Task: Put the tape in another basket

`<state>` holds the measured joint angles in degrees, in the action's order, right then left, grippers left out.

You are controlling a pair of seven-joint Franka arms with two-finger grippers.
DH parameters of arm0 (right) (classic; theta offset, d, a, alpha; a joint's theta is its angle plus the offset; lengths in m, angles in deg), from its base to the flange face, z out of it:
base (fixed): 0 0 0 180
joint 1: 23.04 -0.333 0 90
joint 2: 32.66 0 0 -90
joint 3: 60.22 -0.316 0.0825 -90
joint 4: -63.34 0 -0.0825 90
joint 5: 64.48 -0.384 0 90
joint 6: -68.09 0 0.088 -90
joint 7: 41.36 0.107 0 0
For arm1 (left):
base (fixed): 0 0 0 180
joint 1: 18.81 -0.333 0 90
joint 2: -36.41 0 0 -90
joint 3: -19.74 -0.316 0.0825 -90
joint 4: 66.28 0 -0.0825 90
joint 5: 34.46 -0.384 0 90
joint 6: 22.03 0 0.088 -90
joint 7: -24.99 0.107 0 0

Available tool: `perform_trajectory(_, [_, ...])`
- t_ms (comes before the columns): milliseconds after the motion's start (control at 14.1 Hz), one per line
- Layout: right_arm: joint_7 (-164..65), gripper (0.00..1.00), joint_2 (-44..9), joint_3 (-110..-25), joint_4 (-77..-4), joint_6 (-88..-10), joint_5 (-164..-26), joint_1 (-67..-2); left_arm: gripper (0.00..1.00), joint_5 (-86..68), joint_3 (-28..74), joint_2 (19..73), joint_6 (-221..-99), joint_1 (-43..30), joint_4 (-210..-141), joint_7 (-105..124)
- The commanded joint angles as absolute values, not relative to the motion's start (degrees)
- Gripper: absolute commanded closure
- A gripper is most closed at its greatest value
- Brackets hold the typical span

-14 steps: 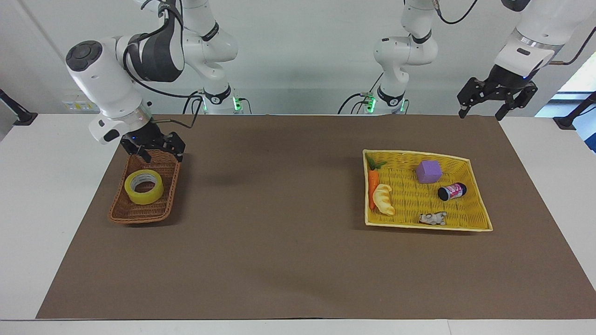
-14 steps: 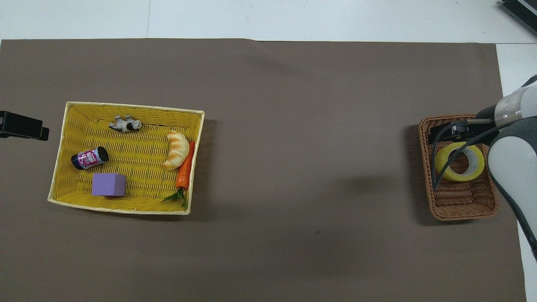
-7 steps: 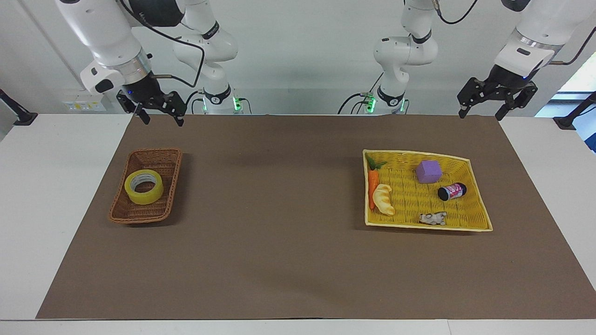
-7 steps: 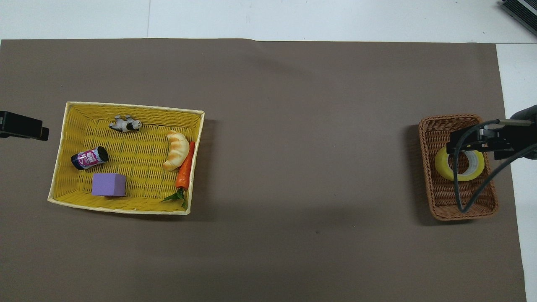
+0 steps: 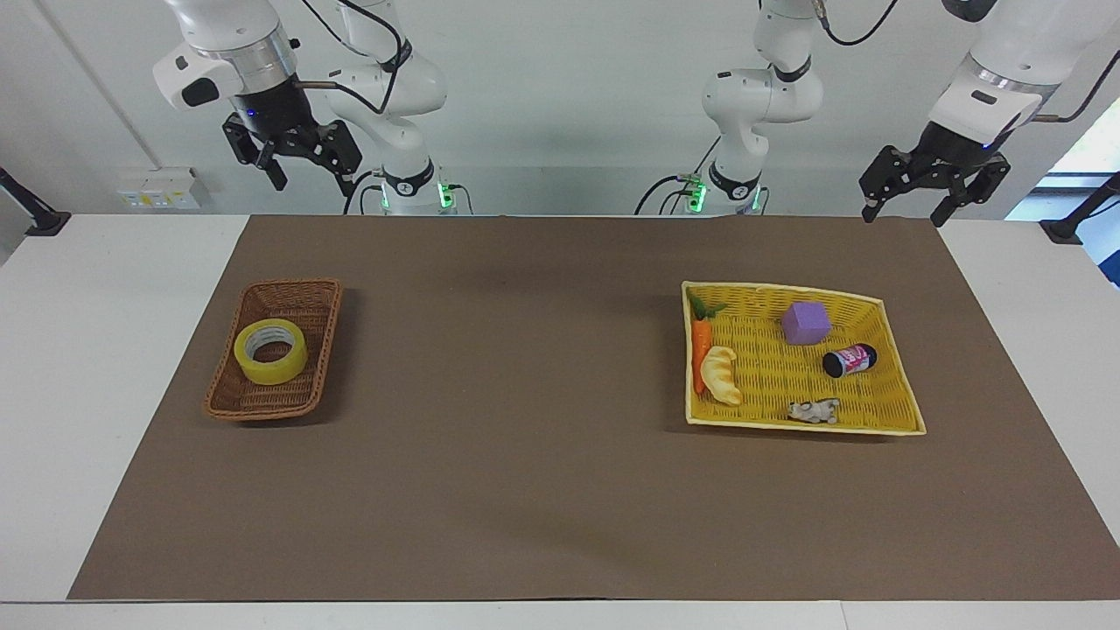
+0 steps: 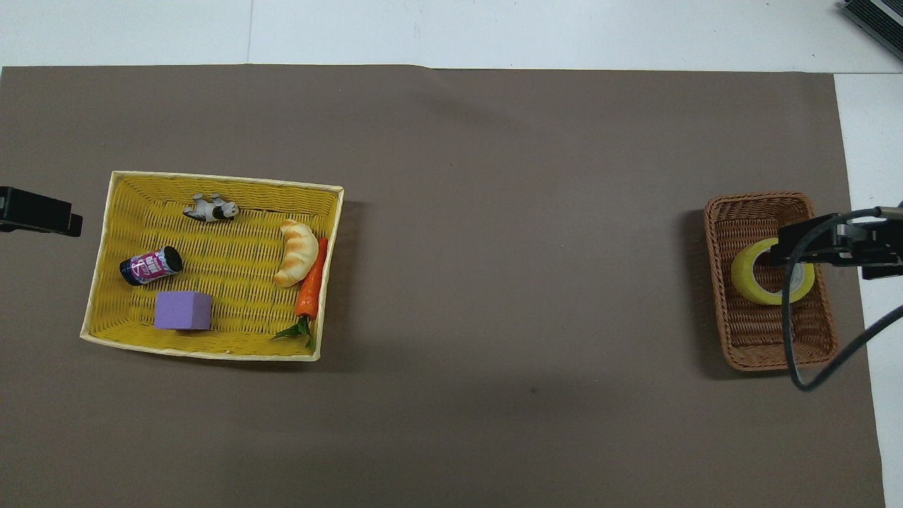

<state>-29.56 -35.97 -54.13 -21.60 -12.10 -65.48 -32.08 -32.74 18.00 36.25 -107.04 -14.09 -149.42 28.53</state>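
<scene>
The yellow tape (image 5: 271, 352) (image 6: 742, 279) lies flat in the small brown wicker basket (image 5: 262, 404) (image 6: 765, 353) at the right arm's end of the table. My right gripper (image 5: 313, 184) (image 6: 832, 247) hangs high above that basket, open and empty. In the overhead view it covers part of the tape. My left gripper (image 5: 903, 214) (image 6: 39, 219) waits open and empty, raised at the left arm's end.
A flat yellow basket (image 5: 787, 426) (image 6: 197, 353) toward the left arm's end holds a carrot (image 5: 700, 346), a croissant (image 5: 722, 376), a purple block (image 5: 806, 322), a small dark can (image 5: 849, 360) and a toy animal (image 5: 814, 410). A brown mat (image 5: 525, 394) covers the table.
My right gripper has risen higher above the brown basket, open and empty. The tape stays in that basket. The left arm has not moved.
</scene>
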Motion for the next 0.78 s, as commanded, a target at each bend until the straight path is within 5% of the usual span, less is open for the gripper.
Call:
perform_trajectory(0, [-37.1,0.0,-37.05,-53.98,-22.97,-11.54,-64.4,-30.69,0.0,-33.5,18.15,35.7,-106.49,-14.42,-149.95,29.3])
perform_trajectory(709, [-40.22,0.0,-37.32,-53.89,-19.8,-9.94,-62.98,-30.33,0.0,-33.5,18.15,35.7,-106.4,-14.42,-149.95,29.38])
